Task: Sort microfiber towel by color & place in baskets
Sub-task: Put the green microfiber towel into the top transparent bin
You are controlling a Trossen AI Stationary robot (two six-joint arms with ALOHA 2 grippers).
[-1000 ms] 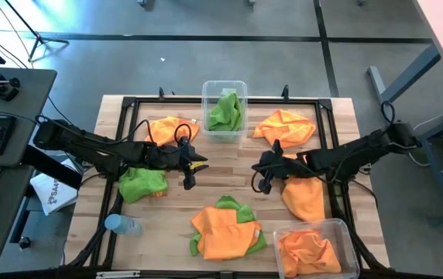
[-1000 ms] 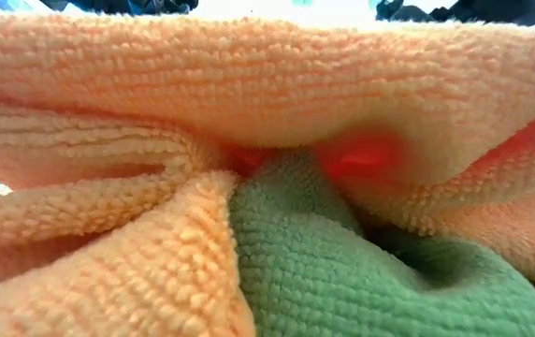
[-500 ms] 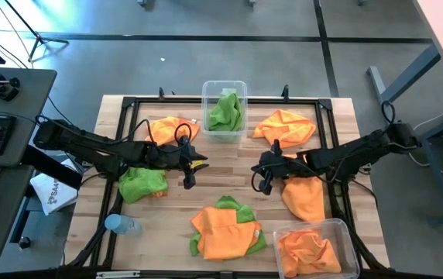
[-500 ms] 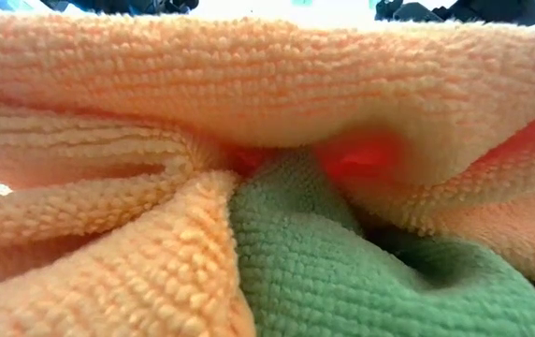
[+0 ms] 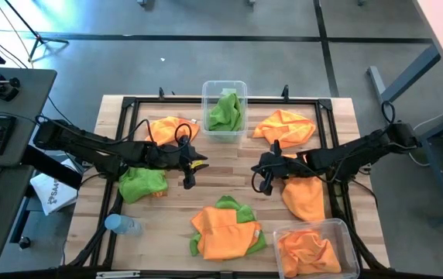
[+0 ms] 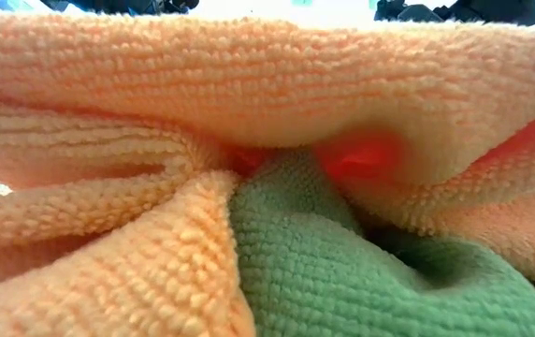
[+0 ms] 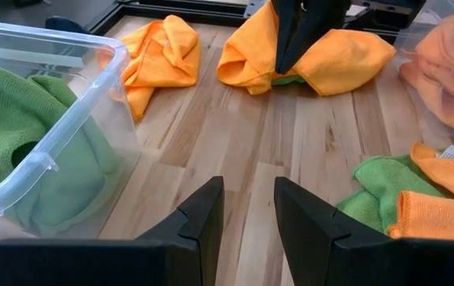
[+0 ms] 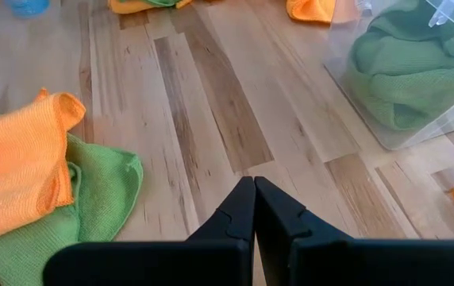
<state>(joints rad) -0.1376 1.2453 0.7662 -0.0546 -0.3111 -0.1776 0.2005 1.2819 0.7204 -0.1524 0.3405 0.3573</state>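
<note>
Orange and lime green microfiber towels lie loose on the wooden table. A mixed orange-and-green pile (image 5: 225,229) sits near the front and fills the low view (image 6: 267,168). A clear basket (image 5: 224,85) at the far middle holds green towels (image 7: 13,119). Another basket (image 5: 344,232) at the near right holds orange ones (image 5: 307,249). My left gripper (image 5: 188,180) hovers open over bare wood left of centre, fingers apart (image 7: 248,208). My right gripper (image 5: 262,184) hovers shut right of centre (image 8: 253,199). Neither touches a towel.
Other towels lie about: orange (image 5: 171,128) at the far left, orange (image 5: 285,126) at the far right, orange (image 5: 305,198) over green under my right arm, green (image 5: 142,184) over orange under my left arm. A blue-capped bottle (image 5: 121,225) lies at the near left corner. Bare wood lies between the grippers.
</note>
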